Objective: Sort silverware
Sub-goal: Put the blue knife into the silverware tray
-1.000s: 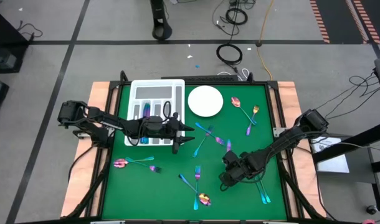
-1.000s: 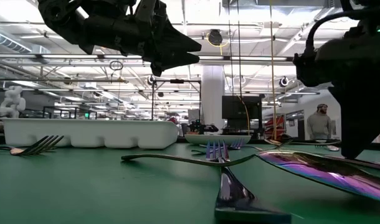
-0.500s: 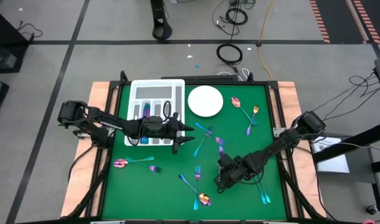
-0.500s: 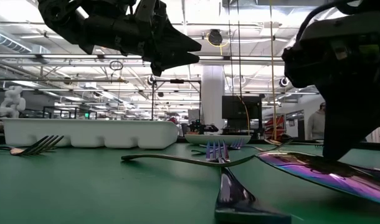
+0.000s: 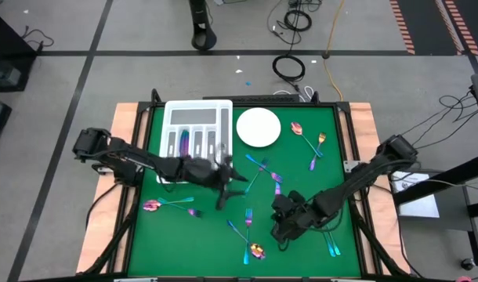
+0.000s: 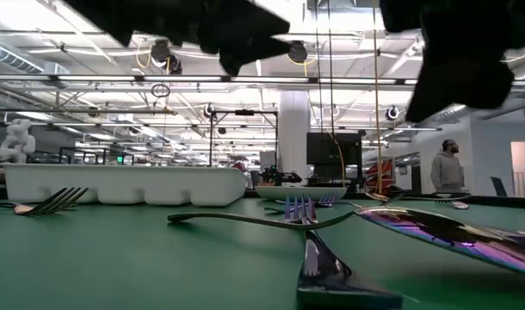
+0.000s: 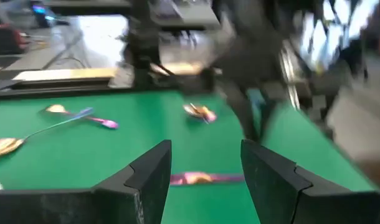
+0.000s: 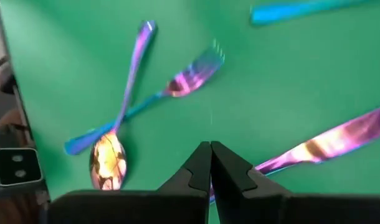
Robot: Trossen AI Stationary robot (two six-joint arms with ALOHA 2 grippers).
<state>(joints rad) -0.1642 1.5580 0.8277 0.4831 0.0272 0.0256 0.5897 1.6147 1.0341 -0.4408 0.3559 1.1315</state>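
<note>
The iridescent silverware lies scattered flat on the green mat. A fork [image 8: 196,71] crosses a spoon [image 8: 109,162], and a pink knife [image 8: 327,143] lies beside them, all under my right gripper [image 8: 210,155]. That gripper [image 5: 280,231] is shut, holds nothing and hangs above the mat at the near right. My left gripper [image 5: 233,186] stands open over the middle of the mat with nothing between its fingers; a pink-purple piece [image 7: 196,179] lies on the mat below it. A few pieces lie in the white divided tray [image 5: 196,117].
A round white plate [image 5: 258,127] sits at the far middle, beside the tray. More silverware lies at the far right [image 5: 316,145], near the plate [image 5: 258,166], at the near left [image 5: 164,205] and at the near right [image 5: 333,244]. A person [image 6: 449,168] stands in the room behind.
My left gripper has left the tray's near right corner and gone toward the table's middle and near edge, rising a little and staying open. My right gripper, still shut, has risen clear of the mat and drifted toward the near left. The pink knife by my right gripper has shifted to the left; the other silverware has stayed in place.
</note>
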